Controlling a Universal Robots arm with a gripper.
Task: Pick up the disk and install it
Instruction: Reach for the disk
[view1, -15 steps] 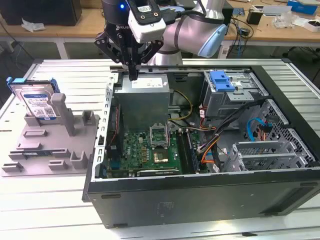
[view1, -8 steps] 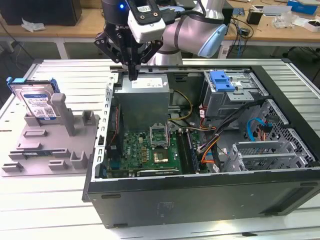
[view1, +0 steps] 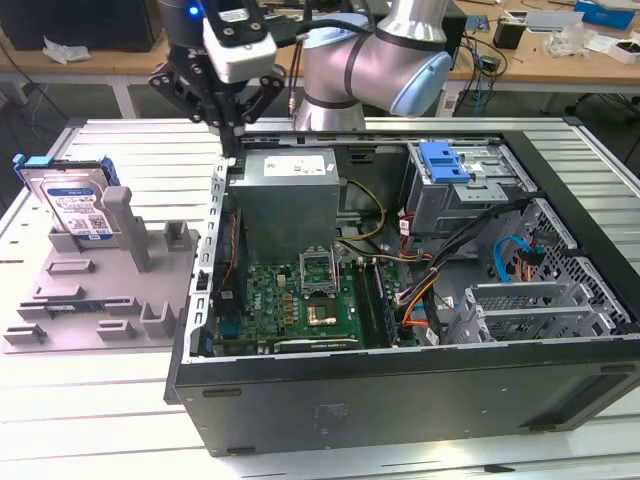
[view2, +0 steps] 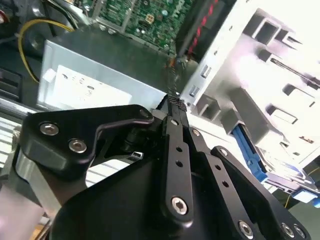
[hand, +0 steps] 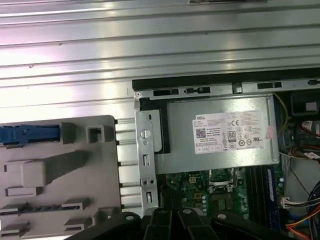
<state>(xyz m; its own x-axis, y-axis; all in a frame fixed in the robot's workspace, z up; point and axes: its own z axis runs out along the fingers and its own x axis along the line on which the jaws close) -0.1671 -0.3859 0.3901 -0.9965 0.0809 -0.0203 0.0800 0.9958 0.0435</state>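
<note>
Nearest us, the open computer case (view1: 400, 400) lies on its side on the slatted table (view1: 90, 420). Loose cables (view1: 425, 290) cross its floor beside the motherboard (view1: 300, 300). We judge they could snag the disk's carrier on its way to a bay.

Farther back, at the exterior view's left, the disk (view1: 78, 205) stands tilted in the far corner of a grey fixture (view1: 110, 300), well apart from the claw. In the first wrist view we see its blue carrier edge (hand: 27, 134) from above. A tall post (view1: 120, 215) rises just beside it. We think a finger could strike that post, or a crooked grasp could jam the carrier in its slot.

Farther still, the gripper (view1: 231, 135) hangs closed and empty over the case's far left corner, near the power supply (view1: 285, 190). A low sweep could clip the case wall (view1: 215, 230). The drive cage (view1: 470, 190), with a blue tab piece (view1: 445, 162) on top, sits far right. Workbenches (view1: 540, 50) stand beyond.
</note>
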